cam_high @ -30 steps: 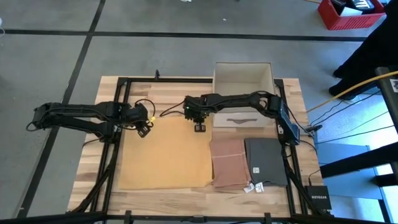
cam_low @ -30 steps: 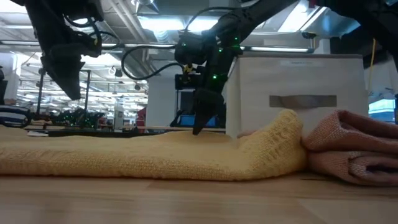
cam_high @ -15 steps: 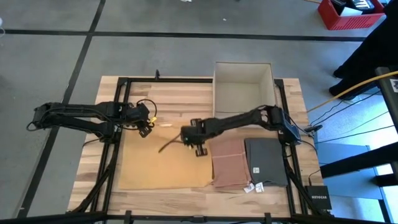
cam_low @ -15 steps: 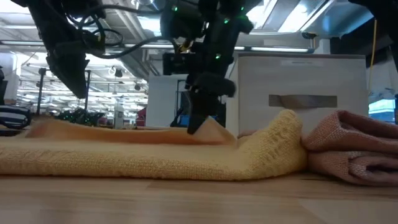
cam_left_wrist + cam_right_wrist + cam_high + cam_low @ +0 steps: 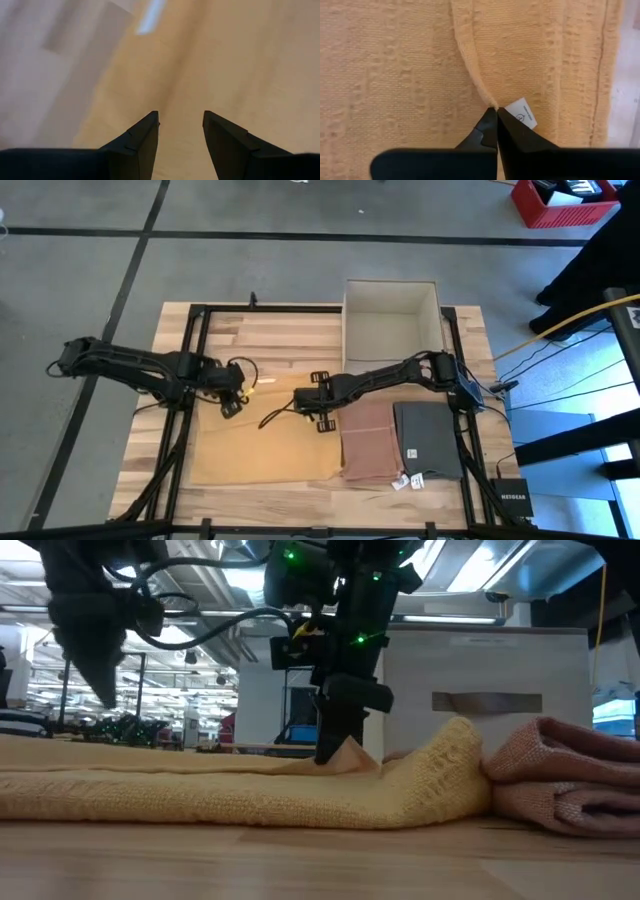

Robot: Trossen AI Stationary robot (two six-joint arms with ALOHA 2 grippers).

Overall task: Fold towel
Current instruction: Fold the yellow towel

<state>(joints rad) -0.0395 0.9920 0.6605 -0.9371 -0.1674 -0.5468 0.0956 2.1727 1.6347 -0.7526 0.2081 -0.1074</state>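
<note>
A yellow towel (image 5: pixel 265 445) lies spread on the wooden table, its far right part drawn over itself. My right gripper (image 5: pixel 321 418) stands over the towel's right side, shut on its hem beside a white label (image 5: pixel 521 113). In the low view it points down at the towel (image 5: pixel 337 752). My left gripper (image 5: pixel 232 397) is open and hovers above the towel near its far left corner. The left wrist view shows its fingers apart (image 5: pixel 181 121) over blurred yellow cloth (image 5: pixel 240 65), touching nothing. My right gripper pinches the towel's hemmed edge (image 5: pixel 487 102) between its two fingertips, right next to the white label. The fingers come from above, pointing down. The pinched bit stands up as a small peak (image 5: pixel 348 750), and the rest of the towel lies slack on the table.
A folded pink towel (image 5: pixel 368 442) and a folded grey one (image 5: pixel 428 438) lie just right of the yellow towel. A white open box (image 5: pixel 392 310) stands at the far right. Bare wood (image 5: pixel 270 340) lies beyond the towel's far edge.
My right gripper has moved from the towel's far right corner toward the near edge, closing and dragging that corner over the towel. The far edge rose in a loose fold midway and has sunk lower. My left gripper has shifted slightly toward the near edge.
</note>
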